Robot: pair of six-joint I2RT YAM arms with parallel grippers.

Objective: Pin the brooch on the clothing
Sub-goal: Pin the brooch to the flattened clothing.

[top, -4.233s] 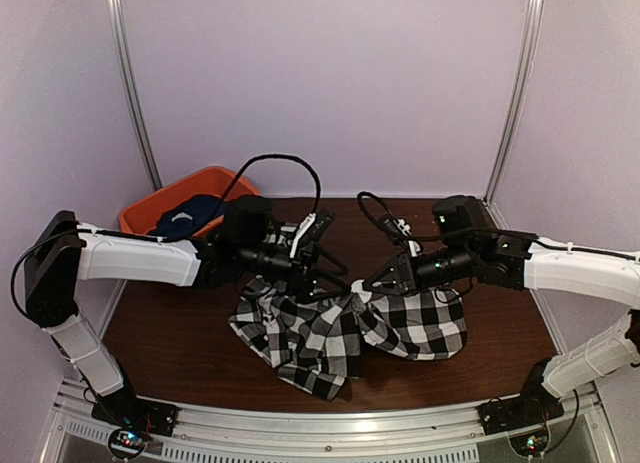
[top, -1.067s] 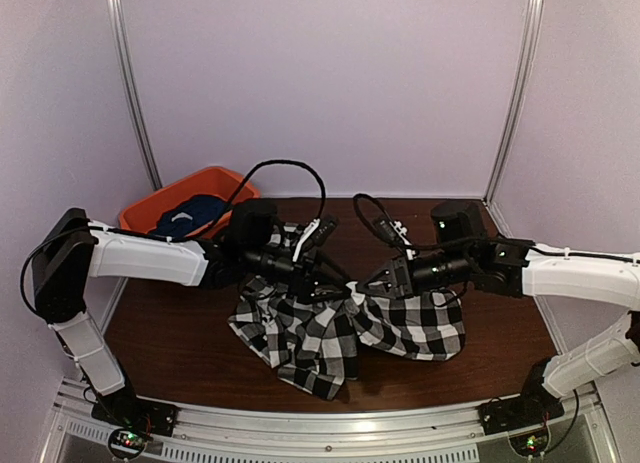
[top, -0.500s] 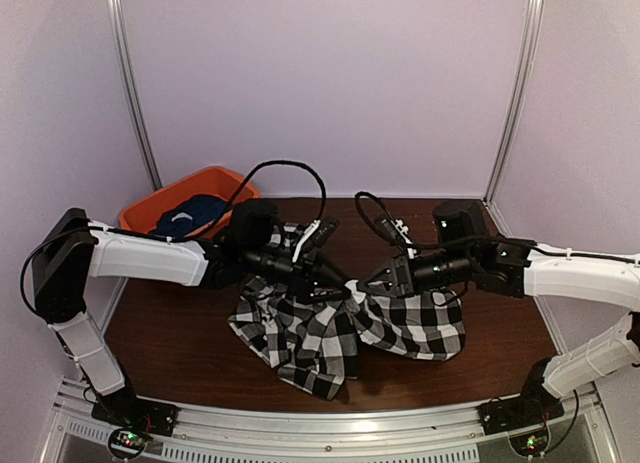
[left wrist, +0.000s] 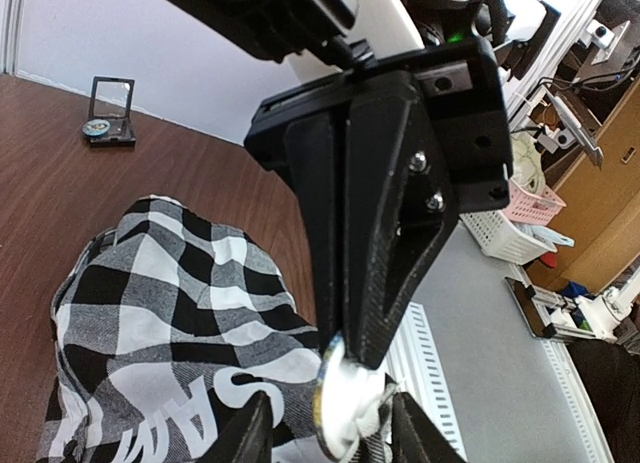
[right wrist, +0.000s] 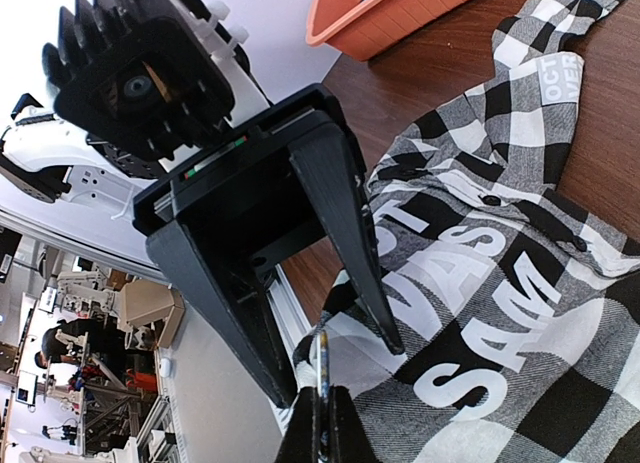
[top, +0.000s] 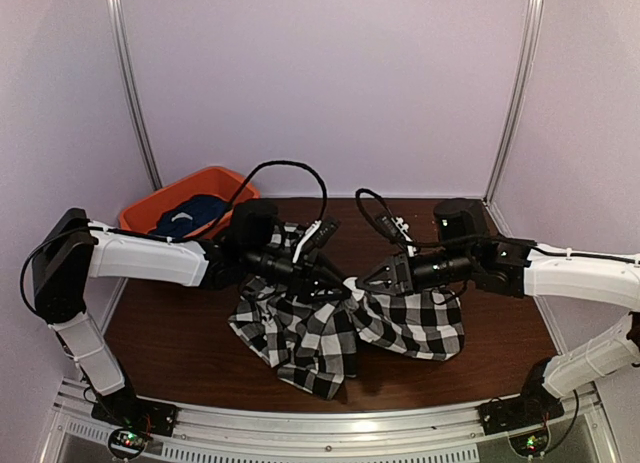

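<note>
Closed in by pale lilac walls (top: 320, 83), on a brown wooden surface (top: 170, 333), orange bin (top: 140, 215) at the far left corner. Crumpled across the middle, the clothing (top: 330, 333), lettered panel up, directly beneath both arms' tips. Above it, left jaws part open, straddling without clear contact; right jaws clamped on the brooch (left wrist: 340, 398), disc upright and edge-on to them, between the left tips. Likely next: closing left, then down onto cloth.

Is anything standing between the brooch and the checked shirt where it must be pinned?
Nothing visible does. The right gripper holds the brooch in shut jaws just over the shirt, with the jaws of the left gripper open on either side of it. Whether the brooch touches the fabric cannot be told.
</note>
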